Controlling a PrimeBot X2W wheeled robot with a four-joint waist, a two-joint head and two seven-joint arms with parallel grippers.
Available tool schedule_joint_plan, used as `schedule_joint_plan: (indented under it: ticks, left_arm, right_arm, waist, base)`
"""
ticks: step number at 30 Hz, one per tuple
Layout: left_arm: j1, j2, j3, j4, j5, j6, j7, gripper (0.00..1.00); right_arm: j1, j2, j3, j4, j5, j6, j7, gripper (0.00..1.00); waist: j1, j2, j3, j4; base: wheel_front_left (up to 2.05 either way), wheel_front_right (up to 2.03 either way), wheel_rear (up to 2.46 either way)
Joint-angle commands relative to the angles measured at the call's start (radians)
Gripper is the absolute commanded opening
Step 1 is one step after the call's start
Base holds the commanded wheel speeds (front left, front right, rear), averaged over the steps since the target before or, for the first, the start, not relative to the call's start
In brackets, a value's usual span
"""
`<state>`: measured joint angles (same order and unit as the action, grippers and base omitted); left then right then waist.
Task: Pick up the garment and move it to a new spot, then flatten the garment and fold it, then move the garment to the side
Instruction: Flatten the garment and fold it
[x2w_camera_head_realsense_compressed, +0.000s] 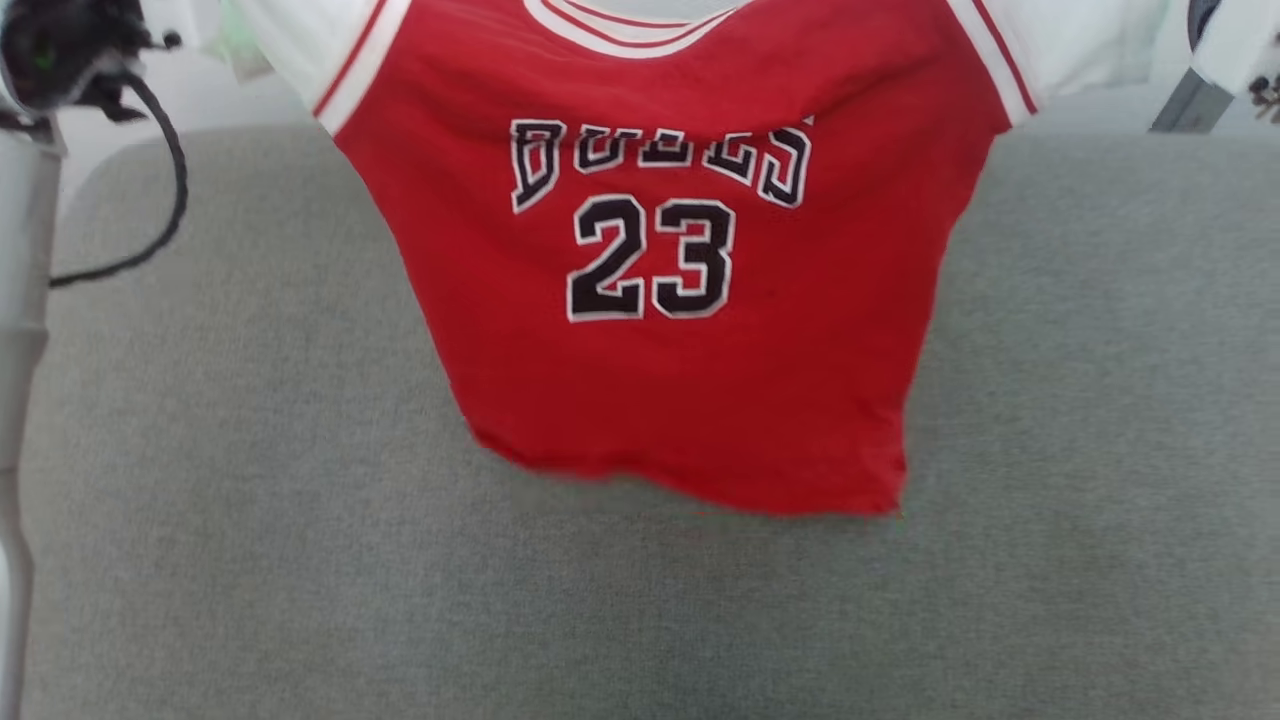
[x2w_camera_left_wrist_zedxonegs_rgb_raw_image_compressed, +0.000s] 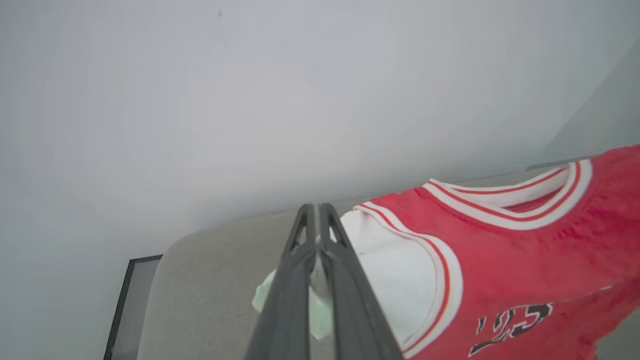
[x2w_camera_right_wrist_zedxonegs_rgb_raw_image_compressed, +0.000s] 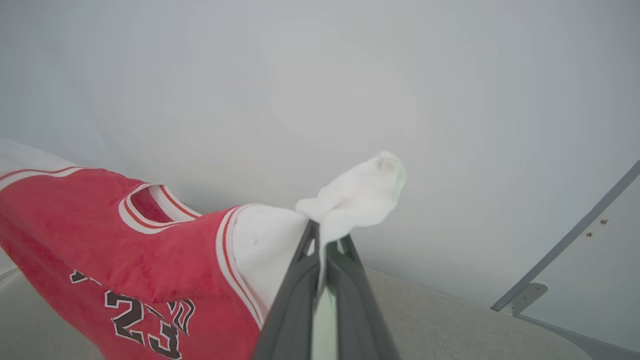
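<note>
The move step is under way: the left gripper (x2w_camera_left_wrist_zedxonegs_rgb_raw_image_compressed: 316, 210) and right gripper (x2w_camera_right_wrist_zedxonegs_rgb_raw_image_compressed: 326, 236) are holding their fingers clamped shut on the sleeves of the garment (x2w_camera_head_realsense_compressed: 650, 380), at 10 and 2 o'clock. The next move is likely calling for lowering it flat onto the bench (x2w_camera_head_realsense_compressed: 200, 520).

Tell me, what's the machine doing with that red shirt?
The robot is holding the red shirt up by its white sleeves, one pinched in its left hand and the other in its right hand. The shirt hangs spread open, number 23 facing the robot, over a grey cushion. It has not been laid flat or folded yet.
</note>
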<state>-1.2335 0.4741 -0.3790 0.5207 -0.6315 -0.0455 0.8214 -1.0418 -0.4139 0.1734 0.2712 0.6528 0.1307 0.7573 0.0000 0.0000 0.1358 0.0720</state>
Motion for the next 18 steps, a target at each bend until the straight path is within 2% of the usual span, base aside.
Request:
schedule_joint_plan:
  ticks: [1,6,11,12,18]
  left_arm:
    - [-0.028,0.006,0.006,0.000,-0.013,-0.007,0.002,0.00]
    - [-0.076,0.002,-0.002,0.007,-0.001,-0.019,-0.018,0.00]
    - [-0.146,-0.023,0.006,0.042,0.016,-0.027,-0.112,0.00]
    - [-0.146,-0.023,0.006,0.042,0.016,-0.027,-0.112,0.00]
    - [-0.286,-0.065,-0.012,0.131,0.097,-0.041,-0.364,0.00]
  right_arm:
    - [-0.026,0.006,0.002,0.002,-0.010,0.000,0.005,0.00]
    - [-0.075,0.020,0.002,0.028,-0.052,0.000,-0.018,0.00]
    - [-0.171,0.031,-0.003,0.132,-0.140,0.000,-0.151,0.00]
    - [-0.171,0.031,-0.003,0.132,-0.140,0.000,-0.151,0.00]
    - [-0.332,0.050,0.020,0.328,-0.293,0.000,-0.431,0.00]
  waist:
    - [0.0000,0.0000,-0.027,-0.016]
    - [0.0000,0.0000,-0.027,-0.026]
    - [0.0000,0.0000,0.040,-0.033]
    - [0.0000,0.0000,0.040,-0.033]
    - [0.0000,0.0000,0.154,-0.033]
  base:
    - [0.00,0.00,0.00]
    - [0.00,0.00,0.00]
    - [0.00,0.00,0.00]
    - [0.00,0.00,0.00]
    - [0.00,0.00,0.00]
